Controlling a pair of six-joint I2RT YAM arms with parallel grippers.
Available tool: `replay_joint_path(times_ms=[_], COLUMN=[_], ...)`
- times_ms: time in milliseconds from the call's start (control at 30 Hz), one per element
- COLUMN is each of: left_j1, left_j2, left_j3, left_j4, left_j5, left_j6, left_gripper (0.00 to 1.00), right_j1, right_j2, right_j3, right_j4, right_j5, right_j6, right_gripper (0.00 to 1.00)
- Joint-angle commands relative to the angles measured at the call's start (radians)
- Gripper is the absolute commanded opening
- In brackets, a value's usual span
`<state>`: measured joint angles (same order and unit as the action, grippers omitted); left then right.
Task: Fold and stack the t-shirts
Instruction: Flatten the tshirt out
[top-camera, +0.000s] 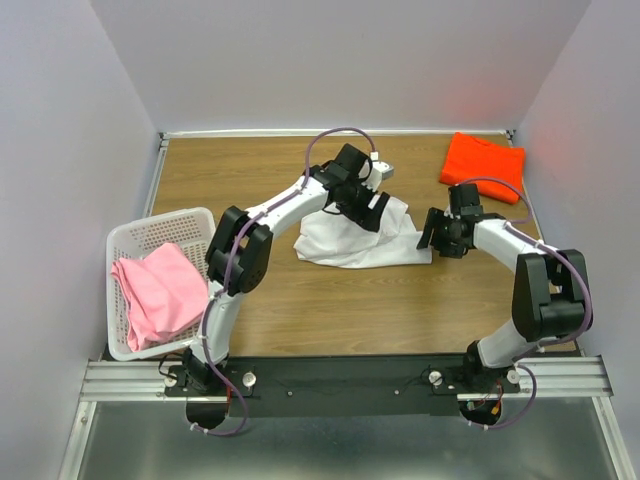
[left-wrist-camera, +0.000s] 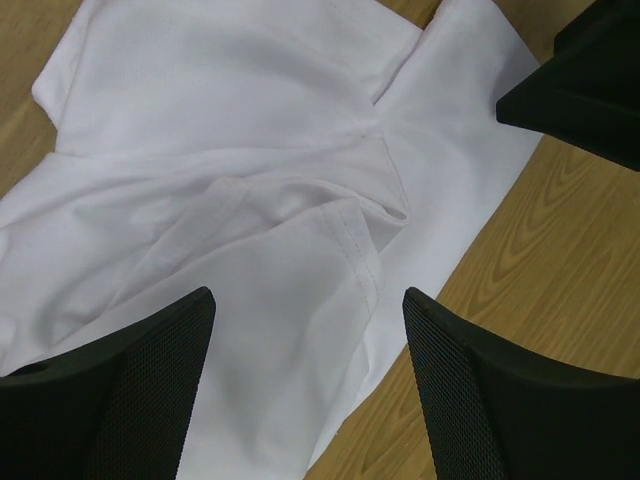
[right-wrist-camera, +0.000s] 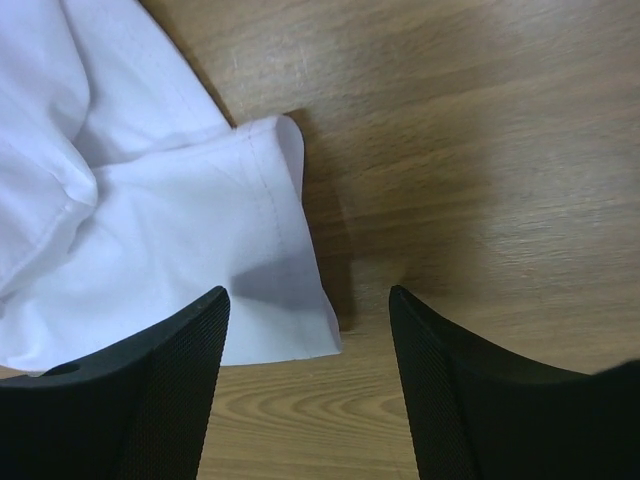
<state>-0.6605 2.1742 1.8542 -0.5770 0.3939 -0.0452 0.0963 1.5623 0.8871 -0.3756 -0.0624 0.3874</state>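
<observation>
A crumpled white t-shirt (top-camera: 355, 243) lies mid-table. My left gripper (top-camera: 366, 207) hovers over its far edge, open; in the left wrist view the cloth (left-wrist-camera: 230, 170) and a hemmed fold spread beneath the wide-apart fingers (left-wrist-camera: 150, 390), around the gripper (left-wrist-camera: 308, 340). My right gripper (top-camera: 433, 236) stands open at the shirt's right corner. In the right wrist view that corner (right-wrist-camera: 250, 260) lies on the wood by the left finger (right-wrist-camera: 170, 380), with nothing pinched in the gripper (right-wrist-camera: 308, 345). A folded orange-red t-shirt (top-camera: 483, 165) rests at the back right. A pink t-shirt (top-camera: 155, 295) sits in the basket.
The white lattice basket (top-camera: 170, 225) stands at the table's left edge beside the left arm. Grey walls close in the wooden table (top-camera: 340, 310) on three sides. A black part of an arm (left-wrist-camera: 585, 85) shows at the left wrist view's upper right.
</observation>
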Motion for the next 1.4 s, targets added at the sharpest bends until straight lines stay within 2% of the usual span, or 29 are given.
replay_joint_path(times_ms=[0, 367, 567, 767, 800, 967, 1033, 1133, 1167, 1200, 1367], left_j1=[-0.016, -0.037, -0.039, -0.041, -0.039, -0.041, -0.042, -0.042, -0.042, -0.041, -0.002], left_j2=[0.035, 0.116, 0.13, 0.156, 0.157, 0.164, 0.162, 0.164, 0.156, 0.151, 0.116], left_j3=[0.054, 0.149, 0.132, 0.138, 0.138, 0.131, 0.111, 0.102, 0.1, 0.099, 0.138], left_j4=[-0.049, -0.023, -0.02, -0.018, -0.018, -0.018, -0.014, -0.009, -0.006, 0.0, 0.025], left_j5=[0.057, -0.122, -0.156, -0.142, -0.142, -0.147, -0.145, -0.159, -0.168, -0.184, -0.144], left_j6=[0.033, -0.058, -0.038, -0.035, -0.035, -0.025, -0.021, -0.015, -0.012, -0.009, -0.057], left_gripper=[0.84, 0.82, 0.79, 0.59, 0.57, 0.38, 0.2, 0.03, 0.0, 0.0, 0.0], right_j1=[-0.004, -0.006, -0.006, -0.006, -0.006, -0.006, -0.004, -0.006, -0.006, -0.006, -0.006], right_j2=[0.045, 0.073, 0.085, 0.082, 0.079, 0.067, 0.059, 0.059, 0.061, 0.062, 0.056], right_j3=[0.009, 0.021, 0.033, 0.05, 0.052, 0.067, 0.075, 0.081, 0.084, 0.096, 0.147], right_j4=[-0.029, -0.026, -0.026, -0.028, -0.029, -0.031, -0.032, -0.032, -0.032, -0.036, -0.048], right_j5=[-0.091, -0.119, -0.135, -0.131, -0.129, -0.117, -0.113, -0.103, -0.102, -0.097, -0.083], right_j6=[-0.036, -0.045, -0.048, -0.042, -0.041, -0.03, -0.028, -0.024, -0.022, -0.022, -0.009], right_gripper=[0.71, 0.69, 0.61, 0.47, 0.42, 0.34, 0.32, 0.25, 0.22, 0.17, 0.04])
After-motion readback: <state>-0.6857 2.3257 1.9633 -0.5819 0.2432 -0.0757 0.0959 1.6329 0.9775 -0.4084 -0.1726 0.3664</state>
